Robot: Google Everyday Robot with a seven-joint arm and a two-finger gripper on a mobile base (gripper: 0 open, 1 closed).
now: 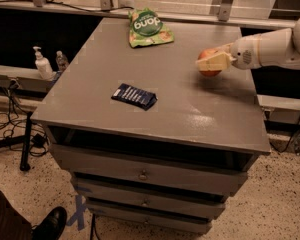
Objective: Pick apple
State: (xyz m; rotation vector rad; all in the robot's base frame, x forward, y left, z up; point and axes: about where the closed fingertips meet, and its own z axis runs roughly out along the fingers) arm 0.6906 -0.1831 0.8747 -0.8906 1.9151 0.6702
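1. The small, round, orange-red apple is at the right side of the flat grey tabletop.
2. The cream two-finger gripper, reaching in from the right, is clenched around the apple's middle.

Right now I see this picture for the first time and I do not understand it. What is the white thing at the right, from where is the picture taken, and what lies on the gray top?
The white thing is a robot arm reaching in from the right. At its end is the gripper, whose cream fingers are closed on the apple, near the right edge of the gray cabinet top. I cannot tell whether the apple is lifted off the top. There is only one picture, taken from above and in front of the cabinet; the camera's mounting does not show. Also on the top lie a green snack bag at the far edge and a dark blue packet nearer the front left.
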